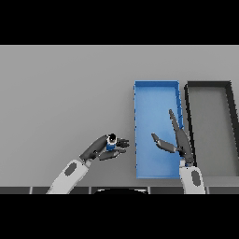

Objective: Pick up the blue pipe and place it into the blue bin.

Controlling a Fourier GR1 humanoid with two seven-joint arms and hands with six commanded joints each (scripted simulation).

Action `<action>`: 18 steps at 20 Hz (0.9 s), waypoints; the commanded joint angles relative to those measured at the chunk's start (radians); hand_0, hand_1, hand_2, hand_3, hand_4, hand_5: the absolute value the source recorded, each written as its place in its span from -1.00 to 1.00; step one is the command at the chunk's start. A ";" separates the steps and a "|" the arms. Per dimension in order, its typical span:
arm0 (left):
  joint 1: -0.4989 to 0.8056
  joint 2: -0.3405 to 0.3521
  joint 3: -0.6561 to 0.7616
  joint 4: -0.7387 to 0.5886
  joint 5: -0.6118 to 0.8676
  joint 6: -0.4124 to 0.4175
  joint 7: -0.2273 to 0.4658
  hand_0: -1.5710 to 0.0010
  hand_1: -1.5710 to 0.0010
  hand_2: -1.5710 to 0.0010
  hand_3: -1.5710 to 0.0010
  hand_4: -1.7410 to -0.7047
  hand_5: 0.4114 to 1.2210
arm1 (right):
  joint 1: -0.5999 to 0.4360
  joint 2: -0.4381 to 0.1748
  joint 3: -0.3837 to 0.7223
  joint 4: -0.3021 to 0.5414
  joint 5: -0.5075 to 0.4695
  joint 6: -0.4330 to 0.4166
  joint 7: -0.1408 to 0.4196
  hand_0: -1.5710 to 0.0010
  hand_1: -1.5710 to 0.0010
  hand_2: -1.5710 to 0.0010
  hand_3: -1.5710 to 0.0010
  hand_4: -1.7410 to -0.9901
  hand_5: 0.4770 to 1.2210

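Left hand (99, 149): near the table's (65, 93) front edge, just left of the blue bin, fingers curled round the blue pipe (111, 142), which stands roughly upright in the grasp, its dark open end up.

Blue bin (140, 116): long tray right of centre.

Right hand (176, 140): over the bin's front right part, fingers straight, grasping nothing.

Dark bin (229, 126): beside the blue bin, at the table's right edge.

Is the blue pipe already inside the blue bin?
No, the blue pipe is held in the left hand over the grey table, just left of the blue bin.
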 commanded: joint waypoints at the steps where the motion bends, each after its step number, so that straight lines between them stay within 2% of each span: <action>1: -0.012 -0.015 0.001 -0.017 0.003 0.003 0.014 -0.92 -0.94 -0.94 -0.93 -0.51 0.95 | -0.004 0.003 -0.001 -0.005 -0.002 -0.002 0.008 1.00 1.00 1.00 1.00 0.55 -0.80; 3: -0.030 -0.038 0.016 -0.029 0.015 -0.003 -0.014 -0.95 -0.96 -0.96 -0.96 -0.50 0.97 | -0.007 -0.010 -0.009 -0.013 -0.006 0.002 0.012 1.00 1.00 1.00 1.00 0.57 -0.80; 4: -0.037 -0.044 0.020 -0.053 0.021 -0.003 -0.004 -0.96 -0.97 -0.97 -0.97 -0.50 0.98 | 0.005 -0.013 -0.007 -0.008 0.004 -0.001 -0.002 1.00 1.00 1.00 1.00 0.59 -0.80; 7: -0.071 -0.063 0.019 -0.096 0.008 0.000 0.060 -0.98 -0.98 -0.99 -0.98 -0.49 0.99 | -0.008 -0.014 -0.008 0.005 0.005 0.001 0.005 1.00 1.00 1.00 1.00 0.62 -0.78; 11: -0.085 -0.062 0.024 -0.128 0.008 -0.032 0.113 -0.99 -0.99 -0.99 -0.99 -0.48 0.99 | 0.002 -0.008 0.001 -0.010 0.014 -0.004 -0.003 1.00 1.00 1.00 1.00 0.64 -0.75; 13: -0.081 -0.065 0.021 -0.142 0.000 -0.045 0.116 -0.99 -1.00 -1.00 -1.00 -0.48 1.00 | 0.013 -0.019 -0.009 -0.005 0.004 0.003 -0.012 1.00 1.00 1.00 1.00 0.64 -0.74; 15: -0.082 -0.068 0.030 -0.152 0.006 -0.054 0.123 -1.00 -1.00 -1.00 -1.00 -0.48 1.00 | 0.079 0.012 0.006 -0.048 0.035 -0.039 -0.031 1.00 1.00 1.00 1.00 0.64 -0.73; 18: -0.086 -0.075 0.039 -0.150 0.002 -0.068 0.145 -1.00 -1.00 -1.00 -1.00 -0.48 1.00 | 0.222 0.093 0.043 -0.136 0.112 -0.144 -0.044 1.00 1.00 1.00 1.00 0.65 -0.73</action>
